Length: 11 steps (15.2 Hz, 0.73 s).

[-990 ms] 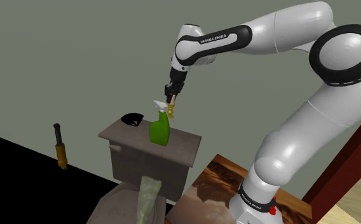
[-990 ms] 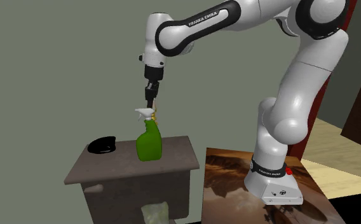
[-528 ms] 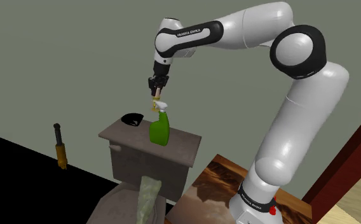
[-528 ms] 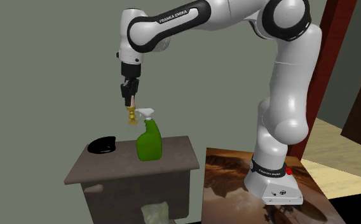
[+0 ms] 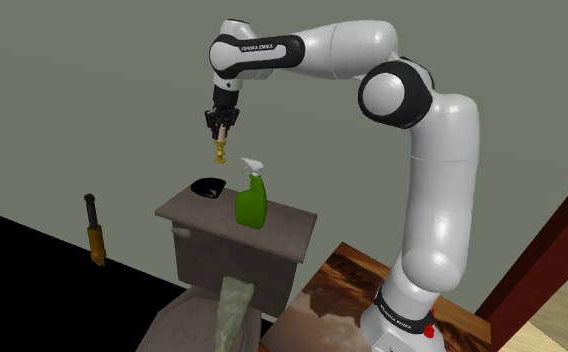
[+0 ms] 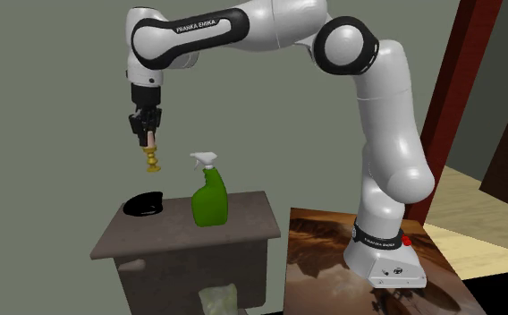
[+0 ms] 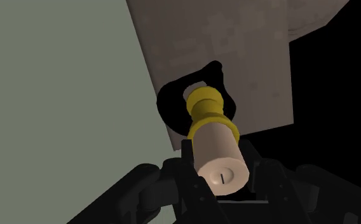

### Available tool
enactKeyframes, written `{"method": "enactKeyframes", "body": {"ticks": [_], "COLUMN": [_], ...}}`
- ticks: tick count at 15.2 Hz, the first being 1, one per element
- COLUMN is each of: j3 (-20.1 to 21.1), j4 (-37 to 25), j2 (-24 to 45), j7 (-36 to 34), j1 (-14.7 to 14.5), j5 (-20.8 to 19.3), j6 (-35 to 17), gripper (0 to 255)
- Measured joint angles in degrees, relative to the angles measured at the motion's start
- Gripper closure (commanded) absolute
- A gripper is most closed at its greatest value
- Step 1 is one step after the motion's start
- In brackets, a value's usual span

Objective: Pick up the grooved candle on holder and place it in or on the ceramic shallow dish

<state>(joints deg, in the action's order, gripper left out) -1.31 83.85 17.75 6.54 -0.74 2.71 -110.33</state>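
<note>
Shoulder view: gripper (image 5: 219, 125) at upper centre-left of frame, clamped on the upper end of candle (image 5: 219, 150). Pale cream stick over a yellow knobbed holder, upright in the air, above the black dish (image 5: 209, 187) and clear of it. Green spray bottle (image 5: 251, 202) just right of dish on grey-brown top (image 5: 282, 222).

Second exterior view: gripper (image 6: 145, 130) at upper left, candle (image 6: 153, 154) below it, over dish (image 6: 144, 206) at left end of top (image 6: 243, 219); spray bottle (image 6: 208, 199) at centre.

Wrist view: fingers (image 7: 187, 159) pinching the cream cylinder of candle (image 7: 214, 143). Short slot mark on its near end face, waisted yellow holder beyond, overlapping dish (image 7: 170, 102).
</note>
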Motion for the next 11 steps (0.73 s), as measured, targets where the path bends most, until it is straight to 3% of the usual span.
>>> {"method": "enactKeyframes", "body": {"ticks": [3, 11], "j3": [0.22, 0.25], "j4": [-13.76, -10.42], "j2": [8.85, 10.53], "j7": [-0.84, -0.74], "j1": [-0.31, -0.38], "j5": [-0.08, -0.02], "j6": [4.91, -0.07], "gripper": [255, 255]}}
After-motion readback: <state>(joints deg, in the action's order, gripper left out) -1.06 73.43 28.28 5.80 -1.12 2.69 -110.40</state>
